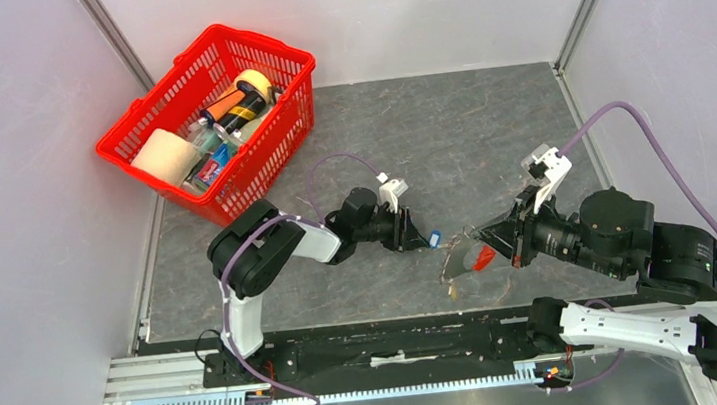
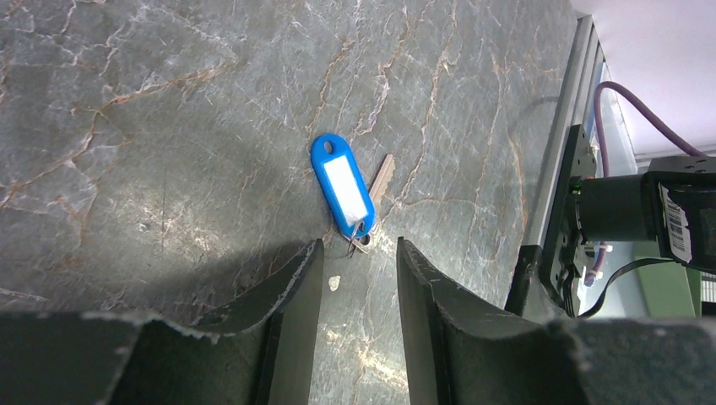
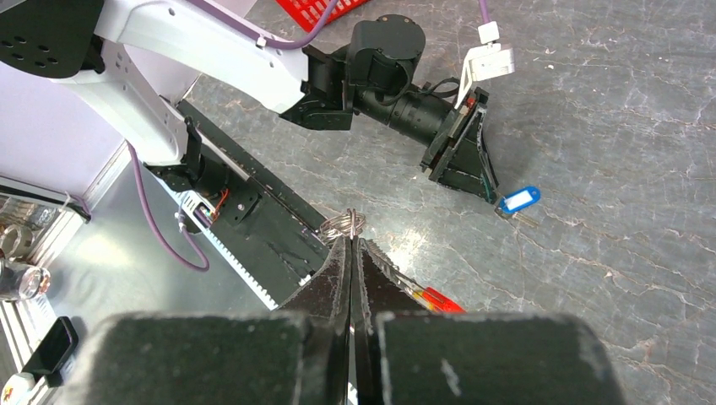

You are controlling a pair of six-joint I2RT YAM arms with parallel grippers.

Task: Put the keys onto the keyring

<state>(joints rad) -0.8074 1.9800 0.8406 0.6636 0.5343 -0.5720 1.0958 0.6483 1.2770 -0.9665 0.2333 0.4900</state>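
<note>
Right gripper [image 3: 349, 240], nearest the bases, has its jaws pinched tight on the keyring [image 1: 477, 259]. In the wrist view a wire loop [image 3: 344, 224] pokes out past the tips, and a red part [image 3: 439, 299] sits lower, beside the fingers. The loop end points toward the left arm, probably to offer an end for threading. Can't tell if the loop is pried apart, but the keyring is clear of the table [image 2: 152, 118].

Left gripper [image 2: 360, 245] has its jaws spread with nothing between them, tips low over the table. The gap is aimed at the near end of the key [image 2: 342, 187].

The key lies flat on the table just past the left tips, between the two grippers and apart from the keyring. Its small ring [image 2: 358, 243] sits right at the mouth of the gap. The blade [image 2: 382, 175] lies alongside the blue head, just beside it.

Judgement: this is the approach to pick up the key, and nothing is threaded yet. The spread jaws roughly line up with the head's long axis, so closing would pinch its sides. The key is thin and flat on a hard table, so it could skid or tip instead of lifting.

Basket [image 1: 210, 118] sits in the far left corner with odd items in it, well apart and not involved.
</note>
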